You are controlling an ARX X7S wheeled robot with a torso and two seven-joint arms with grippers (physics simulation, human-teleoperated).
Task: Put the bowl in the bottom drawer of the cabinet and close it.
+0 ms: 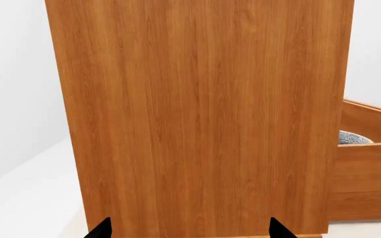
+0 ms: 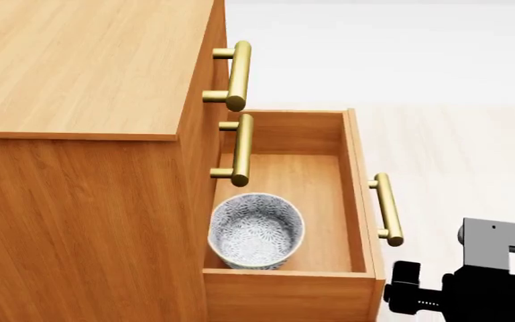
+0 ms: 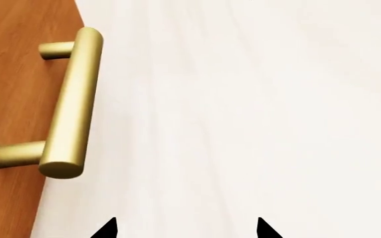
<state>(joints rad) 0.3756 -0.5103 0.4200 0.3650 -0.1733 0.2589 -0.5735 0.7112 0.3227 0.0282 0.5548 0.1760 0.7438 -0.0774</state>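
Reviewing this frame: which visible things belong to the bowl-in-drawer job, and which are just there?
Job items:
bowl, sitting inside the open drawer
bottom drawer, pulled out
its brass handle
cabinet
right gripper, empty, near that handle

Just there:
two upper drawer handles
pale floor

The black-tipped left gripper [image 1: 189, 229] has its jaws spread wide, holding nothing. The black-tipped right gripper [image 3: 186, 229], at 5 o'clock in head view, likewise gapes empty.

Bright, even, sharp simulator renders; soft shadow inside the bottom drawer [image 2: 284, 171], no glare or blur.
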